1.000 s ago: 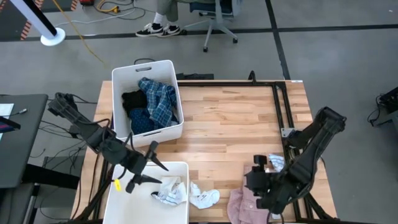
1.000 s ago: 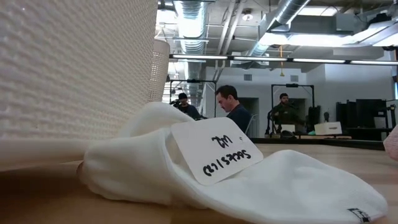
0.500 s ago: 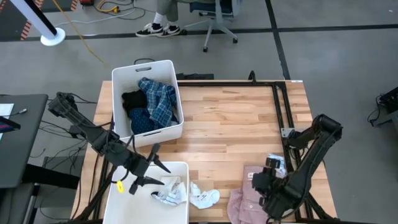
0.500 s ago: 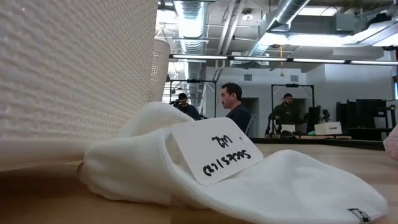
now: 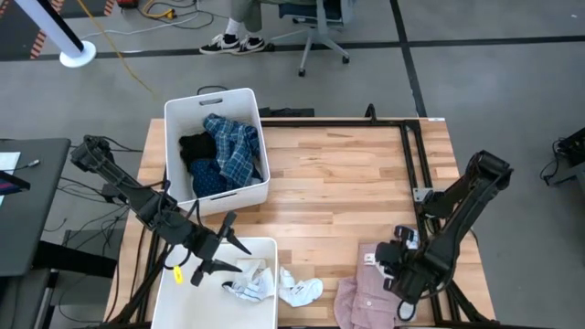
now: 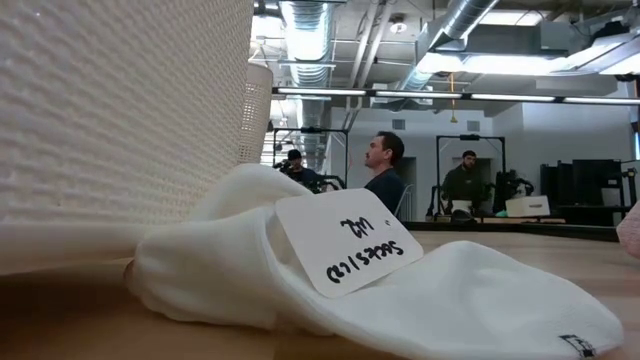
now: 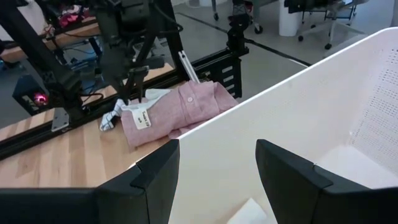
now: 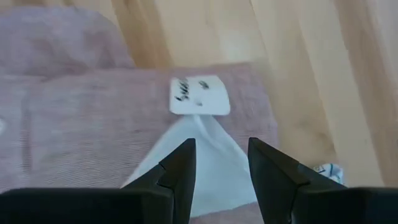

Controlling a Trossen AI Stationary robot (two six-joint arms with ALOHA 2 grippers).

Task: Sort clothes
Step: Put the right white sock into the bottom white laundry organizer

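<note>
A pink shirt (image 5: pixel 356 297) lies crumpled at the table's near right, a white tag (image 8: pixel 199 96) on it. My right gripper (image 5: pixel 388 267) points steeply down just over its far edge, open, its fingers either side of a white cloth on the shirt. My left gripper (image 5: pixel 239 258) hangs open over the near white bin (image 5: pixel 183 302), which holds white socks (image 5: pixel 249 279). Another white sock (image 5: pixel 300 291) rests on the table beside that bin. The far bin (image 5: pixel 215 96) holds a plaid shirt (image 5: pixel 233 146), a black top (image 5: pixel 196 146) and a navy dotted shirt (image 5: pixel 212 178).
A small patterned white cloth (image 5: pixel 405 239) lies by the black rail (image 5: pixel 416 174) along the table's right side. Bare wood (image 5: pixel 338 183) stretches between the far bin and the rail. People sit in the room beyond the table.
My right gripper has come down toward the pink shirt and rolled at the wrist. The left gripper and the clothes have stayed where they were.
</note>
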